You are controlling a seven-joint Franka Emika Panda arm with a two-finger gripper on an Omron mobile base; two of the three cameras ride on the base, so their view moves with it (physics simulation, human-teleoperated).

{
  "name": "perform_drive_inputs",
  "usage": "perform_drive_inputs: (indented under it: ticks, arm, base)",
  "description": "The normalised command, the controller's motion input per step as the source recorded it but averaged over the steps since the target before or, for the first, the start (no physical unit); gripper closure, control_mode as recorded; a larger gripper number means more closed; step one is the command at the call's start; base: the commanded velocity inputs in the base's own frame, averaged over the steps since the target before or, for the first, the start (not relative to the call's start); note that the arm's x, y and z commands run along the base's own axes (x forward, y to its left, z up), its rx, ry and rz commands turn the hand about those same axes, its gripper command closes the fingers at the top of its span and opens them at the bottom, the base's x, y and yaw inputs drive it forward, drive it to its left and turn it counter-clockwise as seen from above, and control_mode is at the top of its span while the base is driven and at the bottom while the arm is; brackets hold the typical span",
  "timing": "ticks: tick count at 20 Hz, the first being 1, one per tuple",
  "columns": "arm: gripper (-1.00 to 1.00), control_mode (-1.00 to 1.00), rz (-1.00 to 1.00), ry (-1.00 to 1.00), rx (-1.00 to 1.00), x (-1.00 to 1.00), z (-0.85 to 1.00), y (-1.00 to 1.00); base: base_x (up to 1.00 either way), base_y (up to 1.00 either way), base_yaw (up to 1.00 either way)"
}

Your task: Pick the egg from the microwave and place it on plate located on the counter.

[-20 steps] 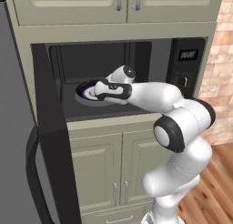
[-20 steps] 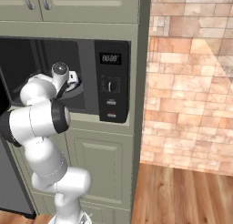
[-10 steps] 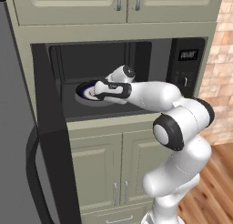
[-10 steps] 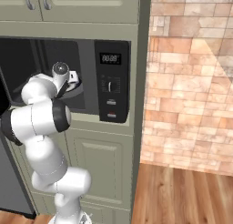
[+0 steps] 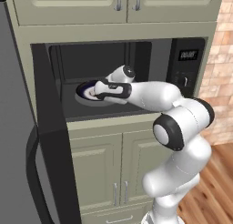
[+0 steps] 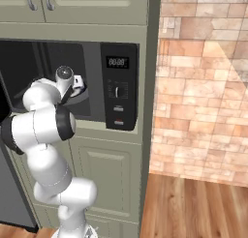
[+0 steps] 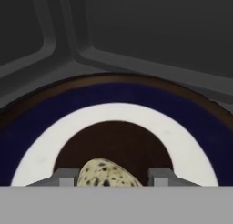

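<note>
The speckled olive-tan egg (image 7: 108, 174) lies in the brown centre of a white dish with a dark blue rim (image 7: 41, 114), inside the microwave (image 5: 136, 54). My gripper (image 7: 111, 177) is open, with one fingertip on each side of the egg and close to it. In the left base view the gripper (image 5: 97, 92) reaches into the cavity over the dish (image 5: 84, 88). The plain white plate and the counter are out of view.
The big black microwave door (image 5: 52, 141) stands open at the left, close beside the arm. The control panel (image 6: 118, 92) is right of the cavity. Pale green cabinets (image 5: 104, 173) sit below, a brick wall (image 6: 203, 87) at right and a wood floor (image 6: 193, 208).
</note>
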Motion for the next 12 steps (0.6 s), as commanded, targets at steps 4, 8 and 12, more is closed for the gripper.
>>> perform_drive_inputs:
  ticks: [4,8,12]
  arm:
    - [1.00,-1.00,-0.09,0.00,0.00,-0.13,0.09,-0.03]
    - [1.00,-1.00,-0.16,-0.04,0.00,-0.38,0.34,0.00]
    - [1.00,-1.00,-0.17,-0.03,0.00,-0.28,0.59,0.00]
  base:
    - [0.00,0.00,0.00]
    - [0.00,0.00,0.00]
    - [0.00,0.00,0.00]
